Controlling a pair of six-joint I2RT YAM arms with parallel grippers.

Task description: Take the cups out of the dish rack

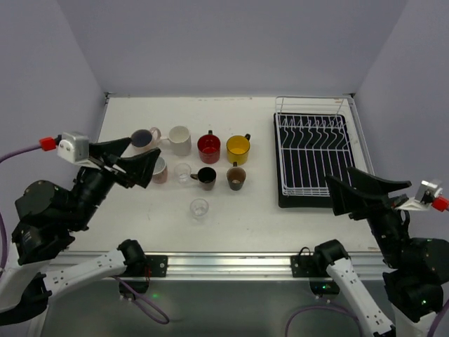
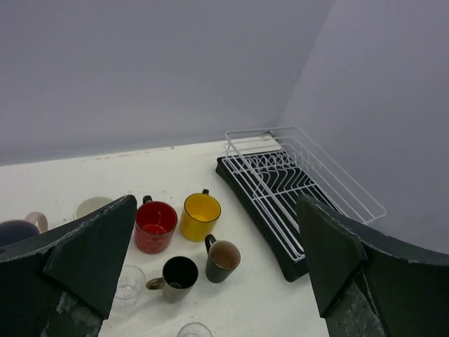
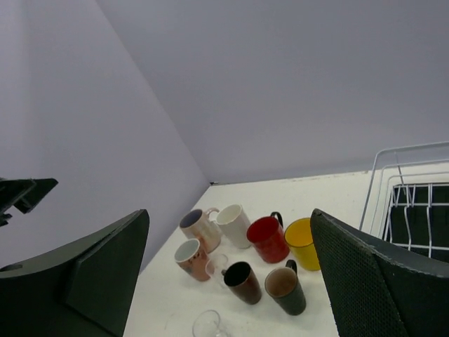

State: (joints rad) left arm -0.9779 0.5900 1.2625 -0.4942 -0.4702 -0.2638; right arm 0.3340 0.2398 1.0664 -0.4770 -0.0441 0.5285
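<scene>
The cups (image 1: 209, 147) stand close together on the table (image 1: 252, 217), left of the dish rack (image 1: 312, 151). The left tool (image 1: 132, 161) is wide open over the pale pink cup (image 1: 161, 173). The right tool (image 1: 361, 189) is wide open too, by the rack's near corner.

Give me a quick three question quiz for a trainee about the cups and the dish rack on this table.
1. True or false: the dish rack holds no cups.
2. Which mug stands between the red mug and the rack? A yellow mug, B white mug, C black mug.
3. How many clear glasses stand on the table?
Key: 1 true; 2 A; 3 two.
</scene>
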